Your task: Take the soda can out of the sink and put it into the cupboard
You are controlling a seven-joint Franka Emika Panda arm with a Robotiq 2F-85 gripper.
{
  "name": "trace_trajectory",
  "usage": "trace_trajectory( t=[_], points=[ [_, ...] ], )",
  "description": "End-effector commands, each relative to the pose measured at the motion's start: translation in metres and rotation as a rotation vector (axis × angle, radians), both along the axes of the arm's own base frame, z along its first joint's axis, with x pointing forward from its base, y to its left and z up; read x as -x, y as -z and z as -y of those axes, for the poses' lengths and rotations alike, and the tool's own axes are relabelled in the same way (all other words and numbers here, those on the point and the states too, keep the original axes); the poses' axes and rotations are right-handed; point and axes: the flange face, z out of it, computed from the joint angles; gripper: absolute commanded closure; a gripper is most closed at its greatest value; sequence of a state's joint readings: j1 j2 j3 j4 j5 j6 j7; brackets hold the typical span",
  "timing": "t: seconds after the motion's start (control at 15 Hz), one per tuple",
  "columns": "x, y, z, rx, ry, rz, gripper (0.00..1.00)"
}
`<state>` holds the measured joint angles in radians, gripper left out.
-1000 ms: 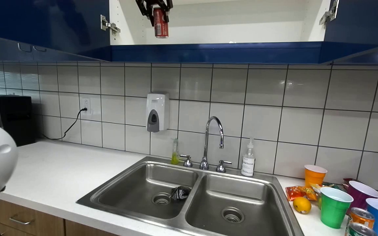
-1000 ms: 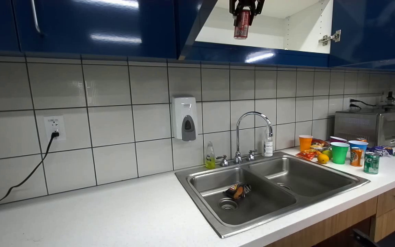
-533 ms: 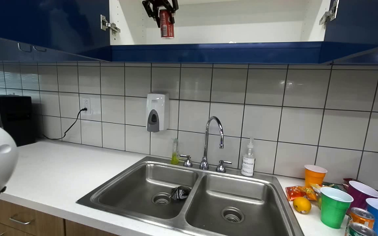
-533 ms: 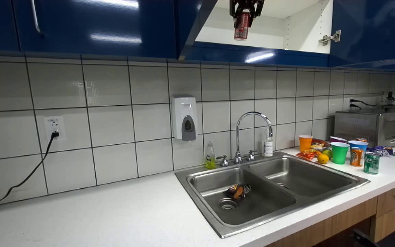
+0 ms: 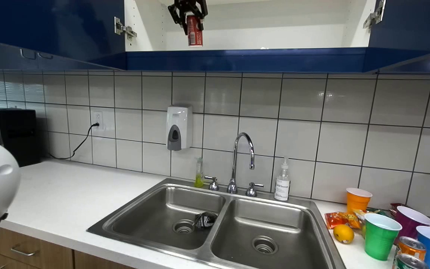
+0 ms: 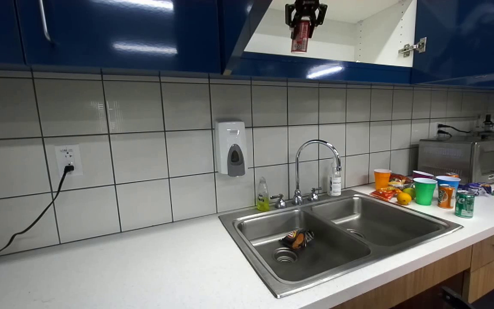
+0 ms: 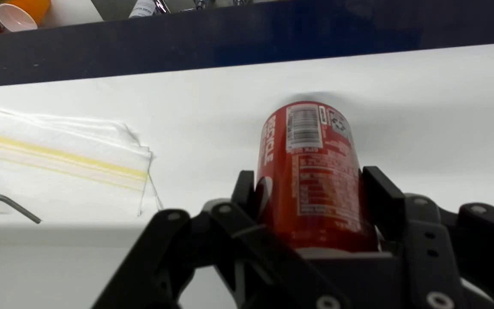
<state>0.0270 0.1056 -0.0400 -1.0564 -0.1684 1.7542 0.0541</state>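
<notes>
The red soda can [image 5: 195, 39] hangs nearly upright in my gripper [image 5: 193, 31], which is shut on its sides. They also show in an exterior view, the can [image 6: 300, 45] below the gripper [image 6: 302, 35]. In the wrist view the black fingers [image 7: 384, 197] press the can [image 7: 309, 137] from both sides; its top is hidden in the gripper [image 7: 308, 178]. The can's lower end is just above the white floor of the open cupboard [image 5: 274, 35], behind the blue front lip [image 7: 230, 43]. I cannot tell if it touches. The sink [image 5: 267, 209] is below.
Open blue doors [image 5: 50, 30] flank the cupboard opening. In the wrist view a white sheet with a yellow stripe [image 7: 58, 167] and a metal hook [image 7: 11, 201] lie on the cupboard floor. A dark wrapper [image 6: 297, 238] is in one basin. Cups [image 5: 381, 239] stand beside the sink.
My gripper with the can has moved right and down in one view, and down with a slight leftward shift in the other. The can stays held. Nothing else has moved.
</notes>
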Motion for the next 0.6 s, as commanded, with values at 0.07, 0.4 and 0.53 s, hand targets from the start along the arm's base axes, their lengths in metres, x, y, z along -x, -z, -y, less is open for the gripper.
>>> trace_trajectory(
  t=[0.07,0.4,0.53],
  points=[
    [-0.009,-0.008,0.009,-0.003,-0.005,0.002,0.60],
    [-0.020,-0.004,0.017,-0.033,0.010,-0.024,0.60],
    [-0.025,-0.001,0.020,-0.039,0.017,-0.034,0.60]
  ],
)
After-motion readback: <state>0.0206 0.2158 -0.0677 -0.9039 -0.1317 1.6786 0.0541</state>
